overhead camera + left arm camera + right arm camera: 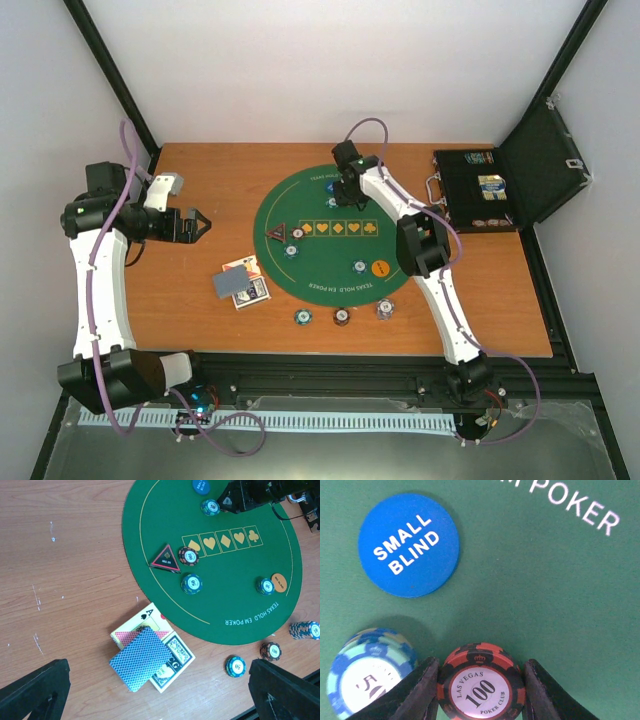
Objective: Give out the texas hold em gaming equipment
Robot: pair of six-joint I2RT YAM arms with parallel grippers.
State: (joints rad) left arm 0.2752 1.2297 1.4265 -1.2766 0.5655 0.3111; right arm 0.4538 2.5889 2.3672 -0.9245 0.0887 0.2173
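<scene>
Right gripper: low over the far part of the green felt mat. Its two fingers press on both sides of a red-and-black 100 chip, so it is clamped on this chip.
Beside that chip: a blue-and-white chip stack is just at its left in the wrist view. The blue SMALL BLIND disc lies a little further on the felt.
Left gripper: held above the counter on the left side, with the fingers wide apart and nothing between them.
Playing cards: a small pile on the counter, just beside the near-left edge of the mat. A blue-grey back is on top and an ace lies face up under it.
Triangle marker: on the left part of the mat, just beside a second 100 chip.
Orange disc: on the right part of the mat, just beside a blue chip.
Chips on the counter: near the near edge of the mat are a blue 50 chip, a dark 100 chip and a short blue stack.
Black case: open, at the far right of the counter.
</scene>
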